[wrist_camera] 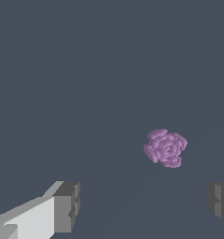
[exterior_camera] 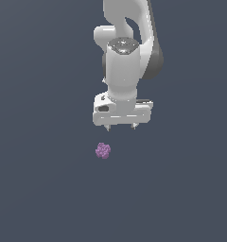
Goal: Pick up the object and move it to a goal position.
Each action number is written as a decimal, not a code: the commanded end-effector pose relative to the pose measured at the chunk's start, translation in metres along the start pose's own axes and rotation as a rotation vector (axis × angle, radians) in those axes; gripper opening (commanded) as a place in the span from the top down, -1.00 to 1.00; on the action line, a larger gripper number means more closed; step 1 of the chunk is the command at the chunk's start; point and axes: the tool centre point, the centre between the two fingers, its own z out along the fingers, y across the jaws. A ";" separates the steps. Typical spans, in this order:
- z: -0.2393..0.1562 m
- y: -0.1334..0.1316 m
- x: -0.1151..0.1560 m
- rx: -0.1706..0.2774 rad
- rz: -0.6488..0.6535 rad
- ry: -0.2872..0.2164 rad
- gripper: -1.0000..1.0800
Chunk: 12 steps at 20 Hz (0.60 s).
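pincer [exterior_camera: 120, 126] apart, empty, above table [exterior_camera: 35, 189] | ball [exterior_camera: 103, 151] on table below pincer, off toward one finger, untouched | done: none | left: align, descend, grasp, carry; goal unseen

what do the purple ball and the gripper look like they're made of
Purple ball: matte, lumpy surface like a berry cluster, no shine; real material unclear in this render. Gripper: smooth white casing with soft highlights, plastic-like; grey fingers look matte, flat-faced.

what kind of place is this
Likely a bare simulator scene, not a real room: a flat, featureless grey floor, a white gripper open above it, and one purple ball.
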 end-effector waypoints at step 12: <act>0.035 0.024 0.003 -0.005 0.106 -0.029 -0.92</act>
